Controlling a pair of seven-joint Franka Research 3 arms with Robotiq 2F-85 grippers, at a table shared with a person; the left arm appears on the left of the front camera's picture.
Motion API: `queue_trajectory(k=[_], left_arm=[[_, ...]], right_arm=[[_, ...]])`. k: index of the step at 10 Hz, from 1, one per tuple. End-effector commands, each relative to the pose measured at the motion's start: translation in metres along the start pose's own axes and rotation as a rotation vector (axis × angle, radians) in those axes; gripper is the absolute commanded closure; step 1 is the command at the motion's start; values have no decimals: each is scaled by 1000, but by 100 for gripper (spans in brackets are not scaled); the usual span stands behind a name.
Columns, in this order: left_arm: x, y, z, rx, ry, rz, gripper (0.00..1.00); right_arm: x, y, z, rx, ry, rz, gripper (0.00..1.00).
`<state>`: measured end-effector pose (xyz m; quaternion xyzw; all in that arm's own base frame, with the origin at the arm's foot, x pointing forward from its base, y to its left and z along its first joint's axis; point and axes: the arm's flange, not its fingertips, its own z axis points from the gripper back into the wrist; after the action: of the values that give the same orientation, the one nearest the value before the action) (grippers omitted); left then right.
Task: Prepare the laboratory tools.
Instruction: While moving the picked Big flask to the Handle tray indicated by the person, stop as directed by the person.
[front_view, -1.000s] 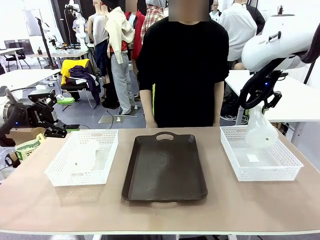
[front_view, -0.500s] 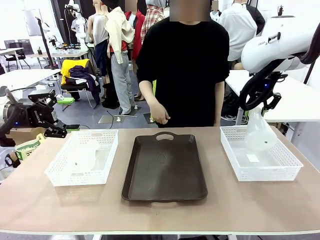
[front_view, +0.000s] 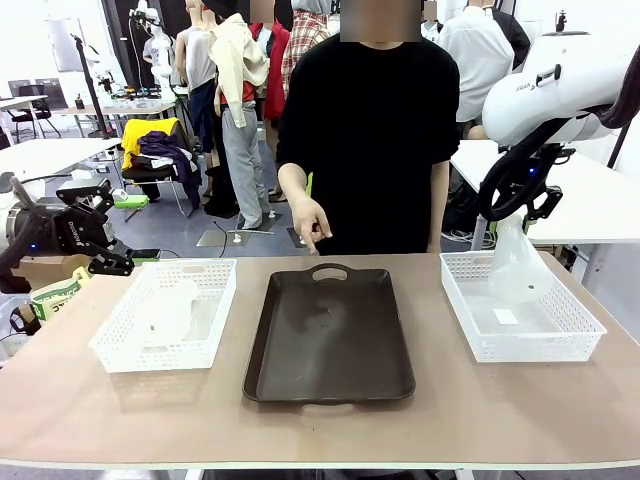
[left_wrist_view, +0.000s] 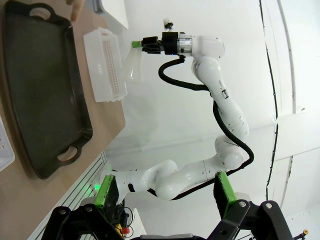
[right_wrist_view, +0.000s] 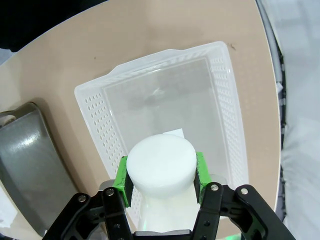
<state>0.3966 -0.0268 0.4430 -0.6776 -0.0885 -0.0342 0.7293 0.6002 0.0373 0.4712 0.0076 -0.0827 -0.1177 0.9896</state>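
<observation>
Two translucent conical flasks (front_view: 518, 268) (front_view: 168, 312), glossy dark tray (front_view: 330, 345)

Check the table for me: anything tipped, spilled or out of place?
Only one thing: the flask in the left basket appears to lie on its side, not upright. No spill visible. The other flask hangs by its neck in the right tool, above the right basket; the tray sits straight.

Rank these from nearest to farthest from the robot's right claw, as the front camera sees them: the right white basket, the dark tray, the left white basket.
1. Right white basket, directly under the right gripper, which holds a flask above it.
2. Dark tray, mid-table.
3. Left white basket, at the table's far left end.
</observation>
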Motion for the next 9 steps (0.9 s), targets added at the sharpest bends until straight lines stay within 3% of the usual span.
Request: queue_trajectory(k=[1, 9], left_arm=[[-1, 0, 1, -3, -5, -13, 0], [-1, 0, 1, -3, -5, -13, 0]], right_arm=[[2, 1, 1, -5, -9, -2, 100], [2, 1, 1, -5, -9, -2, 100]])
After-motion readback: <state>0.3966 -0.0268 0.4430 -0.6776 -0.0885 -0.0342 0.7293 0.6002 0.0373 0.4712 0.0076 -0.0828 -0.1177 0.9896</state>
